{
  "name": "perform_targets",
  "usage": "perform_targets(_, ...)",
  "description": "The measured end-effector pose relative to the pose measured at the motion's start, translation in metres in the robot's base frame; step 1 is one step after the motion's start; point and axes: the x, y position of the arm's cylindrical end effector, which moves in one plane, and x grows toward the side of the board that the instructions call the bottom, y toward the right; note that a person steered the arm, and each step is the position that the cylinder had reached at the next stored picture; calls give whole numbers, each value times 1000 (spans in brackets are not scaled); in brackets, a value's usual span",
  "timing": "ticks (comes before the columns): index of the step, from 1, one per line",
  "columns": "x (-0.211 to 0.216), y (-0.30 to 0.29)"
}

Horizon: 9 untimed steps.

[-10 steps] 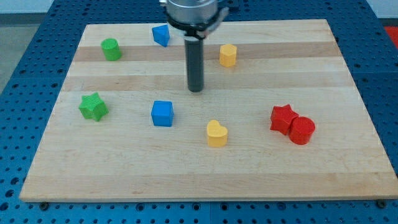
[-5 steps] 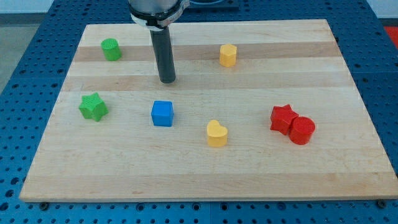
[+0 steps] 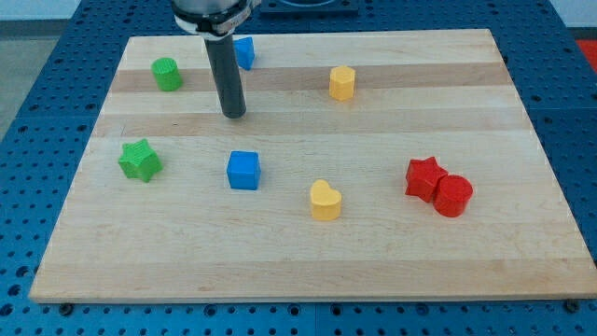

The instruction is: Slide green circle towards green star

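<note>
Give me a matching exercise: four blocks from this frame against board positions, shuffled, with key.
Blocks:
1. green circle
2. green star
3. yellow heart
4. red star

Places:
A. touching the red circle, view's right
B. view's top left, left of my tip
C. view's left edge, below the green circle
D. lower middle, right of the blue cube

Pairs: 1-B, 2-C, 3-D, 4-A

My tip (image 3: 234, 116) rests between green circle (image 3: 167, 74) and blue cube (image 3: 243, 170), touching neither.
</note>
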Motion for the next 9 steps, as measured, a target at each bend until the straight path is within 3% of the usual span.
perform_targets(2,-80,-28)
perform_targets(4,-105,-93)
perform_targets(7,-103,-142)
perform_targets(8,-39,-132)
perform_targets(9,-36,-131)
